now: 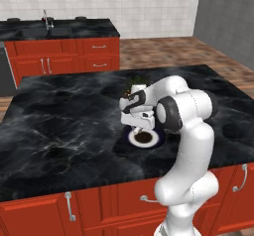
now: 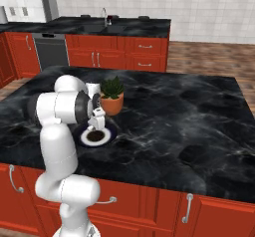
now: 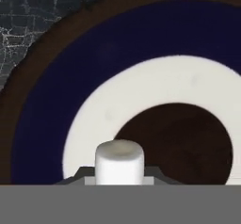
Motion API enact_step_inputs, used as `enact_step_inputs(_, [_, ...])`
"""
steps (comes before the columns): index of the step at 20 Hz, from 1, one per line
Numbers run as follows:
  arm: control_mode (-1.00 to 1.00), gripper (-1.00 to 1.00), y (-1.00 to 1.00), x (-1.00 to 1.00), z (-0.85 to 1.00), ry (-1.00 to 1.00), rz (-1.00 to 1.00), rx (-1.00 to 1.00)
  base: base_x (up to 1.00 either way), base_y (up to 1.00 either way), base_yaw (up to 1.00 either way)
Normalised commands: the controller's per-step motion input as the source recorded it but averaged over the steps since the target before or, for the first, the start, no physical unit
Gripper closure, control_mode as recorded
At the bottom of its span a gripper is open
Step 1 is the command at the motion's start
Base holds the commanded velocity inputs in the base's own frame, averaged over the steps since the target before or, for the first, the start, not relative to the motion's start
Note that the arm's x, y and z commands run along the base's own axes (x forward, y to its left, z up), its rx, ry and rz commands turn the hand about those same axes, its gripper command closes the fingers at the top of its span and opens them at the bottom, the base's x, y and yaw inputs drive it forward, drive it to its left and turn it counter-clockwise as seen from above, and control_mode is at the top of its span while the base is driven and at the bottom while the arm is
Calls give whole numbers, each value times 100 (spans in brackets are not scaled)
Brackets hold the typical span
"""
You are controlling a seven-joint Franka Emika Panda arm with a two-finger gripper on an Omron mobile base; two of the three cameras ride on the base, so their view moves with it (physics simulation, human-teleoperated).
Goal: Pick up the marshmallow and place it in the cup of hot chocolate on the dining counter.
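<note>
Left base view: the hand (image 1: 142, 126) hangs right over the navy-rimmed dish (image 1: 144, 138) on the black marbled surface (image 1: 59, 126). Right base view: potted plant (image 2: 112, 96) sits just behind that dish. Hand view: fingers pinching the marshmallow (image 3: 119, 162) above the dish's white ring.

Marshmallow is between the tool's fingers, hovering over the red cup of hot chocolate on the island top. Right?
Not the cup. In the hand view the marshmallow sits between the tool's fingers above a flat round dish with a navy rim, white ring and brown centre. The left base view shows that dish lying on the island top.
</note>
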Motion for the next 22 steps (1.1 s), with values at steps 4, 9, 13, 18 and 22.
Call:
enact_step_inputs(4, [-100,100,-32,-54,98,-16,10,0,0,0,0])
enact_step_inputs(9, [-100,100,-38,-96,100,-16,16,-6,0,0,0])
enact_step_inputs(13, [-100,100,-37,-100,99,-16,14,0,0,0,0])
enact_step_inputs(18, [-100,100,-34,-96,100,-15,21,0,0,0,0])
enact_step_inputs(22, [-100,100,-20,-80,98,0,20,0,0,0,0])
